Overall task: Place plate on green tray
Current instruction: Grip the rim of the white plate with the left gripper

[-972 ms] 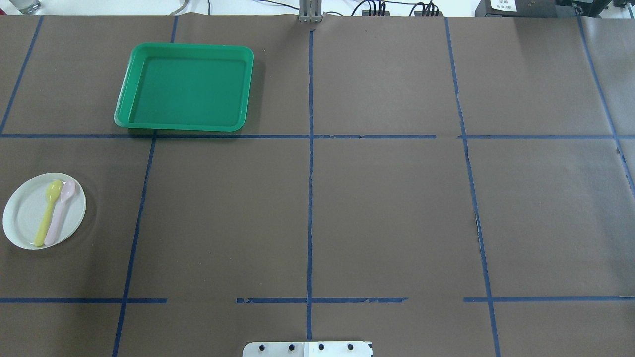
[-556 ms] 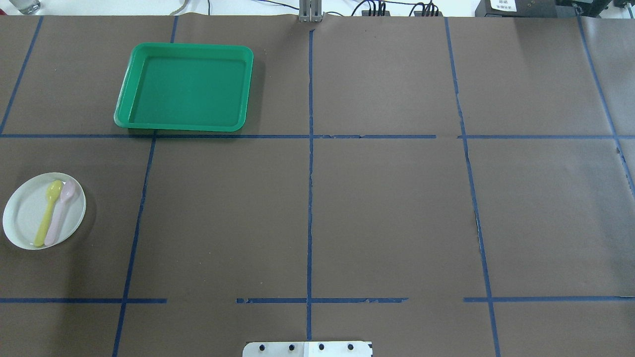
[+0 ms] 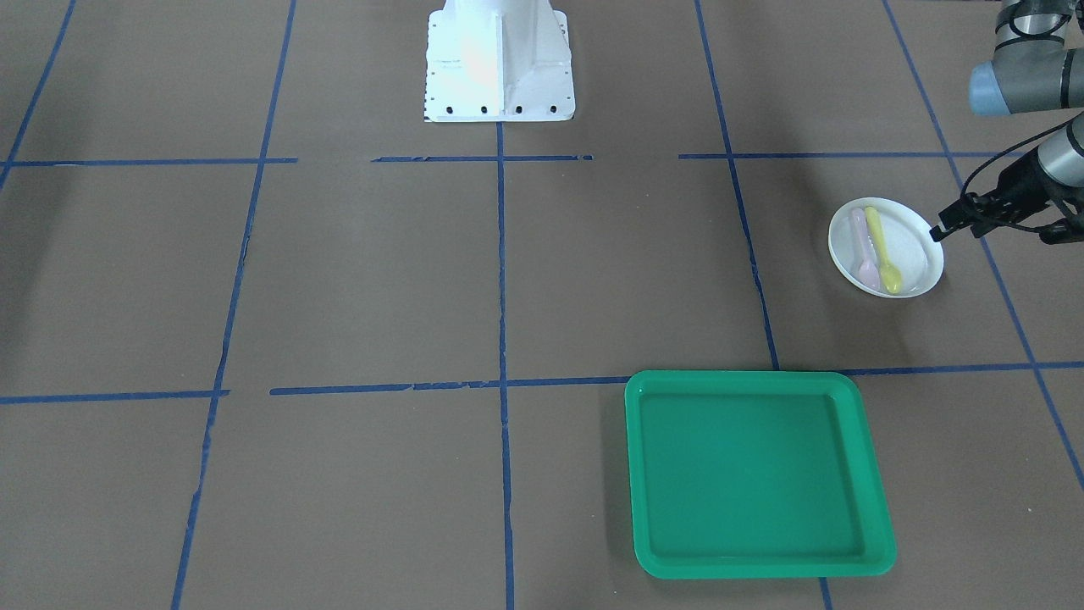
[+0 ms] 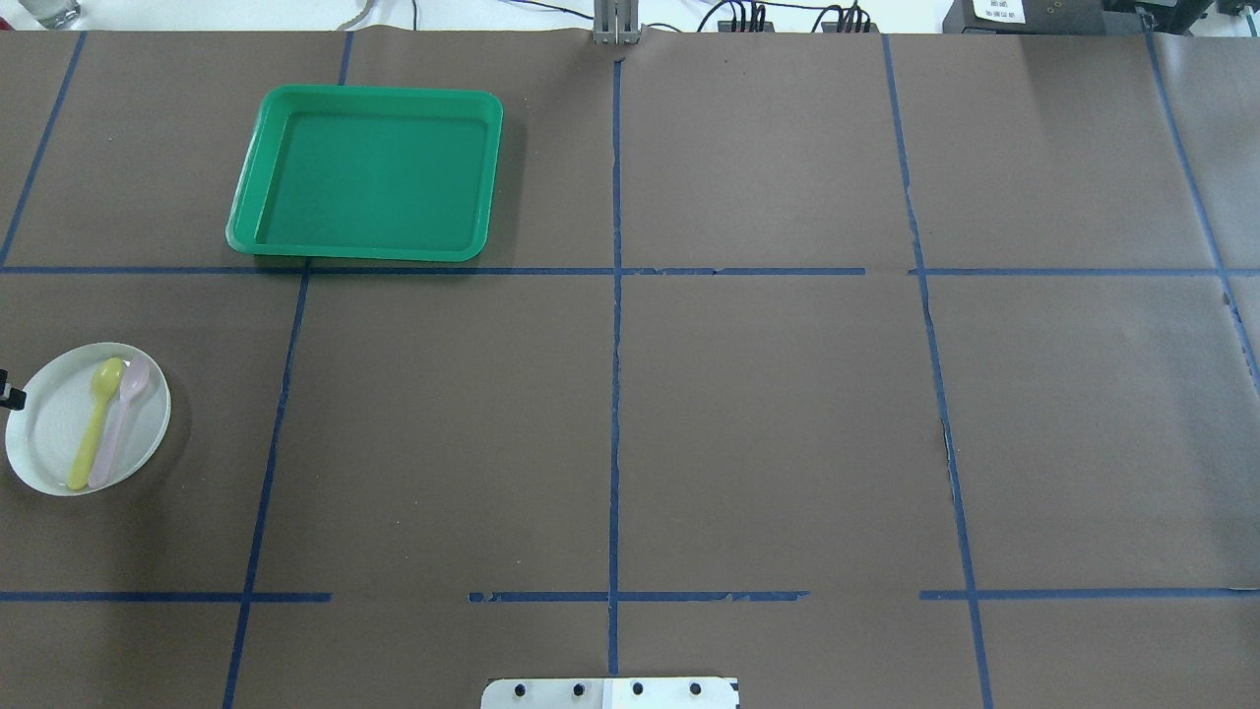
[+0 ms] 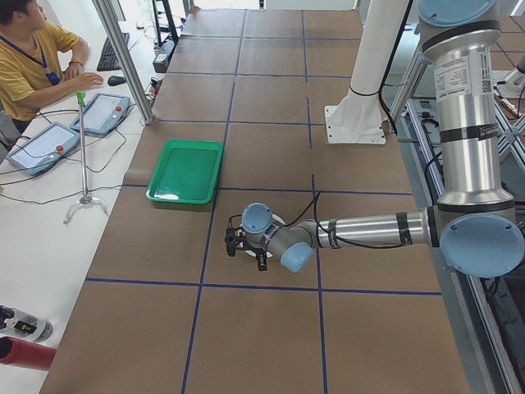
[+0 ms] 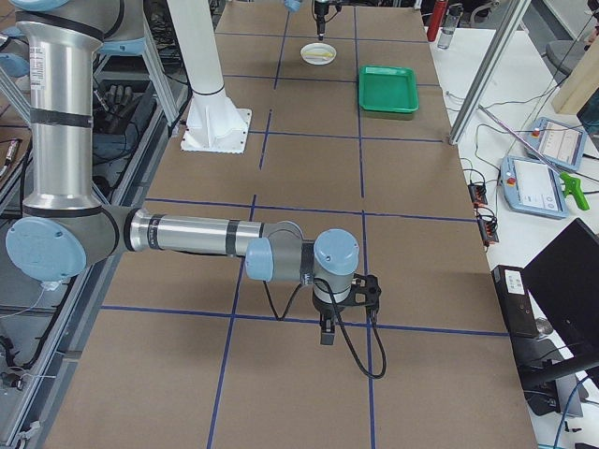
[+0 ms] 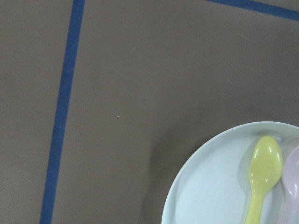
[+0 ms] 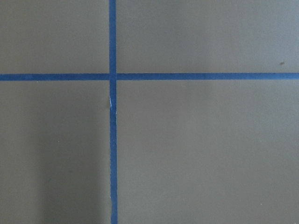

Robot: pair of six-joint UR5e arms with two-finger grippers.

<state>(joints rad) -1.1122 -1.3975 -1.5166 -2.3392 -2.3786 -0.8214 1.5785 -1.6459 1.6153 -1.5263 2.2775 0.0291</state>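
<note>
The white plate [image 3: 915, 254] lies on the brown table and carries a yellow spoon [image 3: 881, 250] and a pink spoon [image 3: 862, 246]. It also shows in the overhead view [image 4: 44, 438] and the left wrist view [image 7: 210, 191]. The green tray [image 3: 758, 474] sits empty further across the table, also in the overhead view [image 4: 369, 177]. My left gripper [image 3: 995, 233] hovers open just outside the plate's rim, one fingertip [image 4: 10, 396] at the rim. My right gripper [image 6: 328, 327] hangs over bare table far from both; it is open.
The white robot base [image 3: 500, 59] stands at the table's near edge. Blue tape lines grid the brown cover. An operator [image 5: 33, 49] sits beyond the far edge with teach pendants [image 5: 41, 146] and a pole stand [image 5: 82, 148].
A black fingertip of my left gripper has come into the overhead view at the left edge, beside the plate. Plate, spoons and tray have not moved.
</note>
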